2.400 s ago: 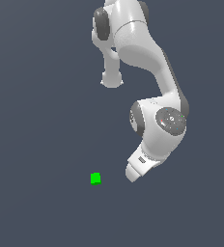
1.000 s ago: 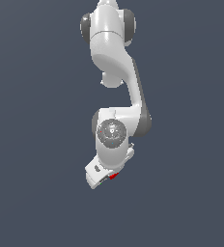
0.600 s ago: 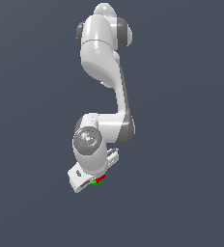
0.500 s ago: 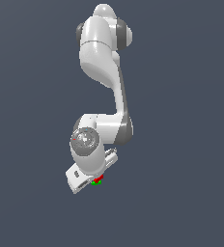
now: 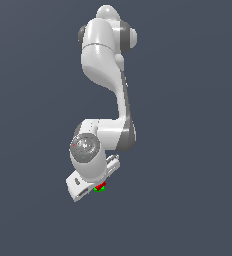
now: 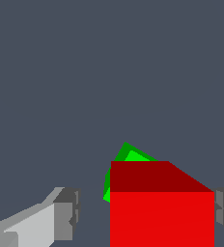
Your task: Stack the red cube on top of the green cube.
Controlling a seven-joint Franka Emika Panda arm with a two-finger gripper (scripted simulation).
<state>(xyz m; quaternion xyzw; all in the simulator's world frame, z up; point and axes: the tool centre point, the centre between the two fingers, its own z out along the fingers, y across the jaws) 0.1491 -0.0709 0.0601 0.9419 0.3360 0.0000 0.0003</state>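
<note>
The white robot arm's tool (image 6: 145, 217) is hanging with its grey fingers (image 6: 65, 212) spread apart, gripping nothing, while the small bright red cube (image 6: 162, 212) is sitting between them, nearer one finger, over the small bright green cube (image 6: 128, 157) peeking out beneath.

Bright red cube (image 6: 162, 212), bright green cube (image 6: 128, 157), white arm (image 5: 105, 60), plain slate-grey ground (image 6: 109, 72).
</note>
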